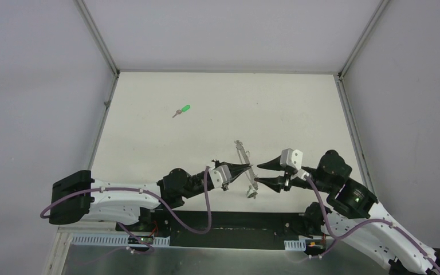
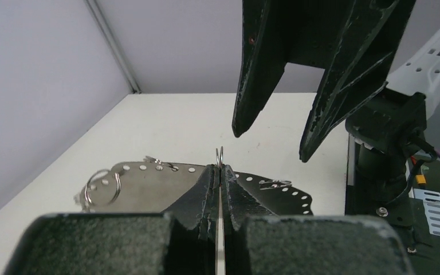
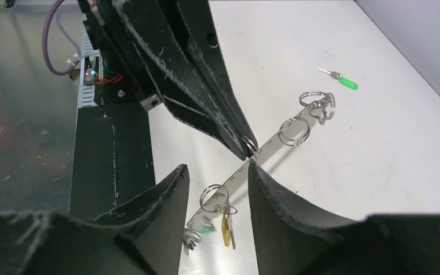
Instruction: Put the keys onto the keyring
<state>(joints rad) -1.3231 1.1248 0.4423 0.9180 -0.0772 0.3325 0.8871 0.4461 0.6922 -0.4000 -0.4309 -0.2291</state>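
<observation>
Left gripper (image 1: 247,168): closed, its fingertips pinched on a small split ring at the keyring's edge, coming in from 9 o'clock in the top view.
Right gripper (image 1: 257,175): open with its fingers clearly apart, pointing at the keyring from 3 o'clock. Its tips are very close to the metal, but I cannot tell whether they touch it.
Keyring (image 1: 242,153): a thin grey metal strip with a row of holes, held off the table and seen edge-on from above. It runs roughly from 12 to 6 o'clock between the two grippers.
Split rings (image 3: 294,130): several hang from the holes along the strip. In the right wrist view, two are towards its far end and one is near the right fingers.
Yellow-tan key (image 3: 227,228): dangles from the nearest ring, at the strip's lower end.
Hanging green piece (image 3: 206,230): beside the yellow-tan key on the same cluster, too small to make out further.
Green key (image 1: 184,109): lies loose on the table, well apart from both grippers, at about 11 o'clock from the keyring.
Table (image 1: 298,114): a pale surface with grey walls on three sides.
</observation>
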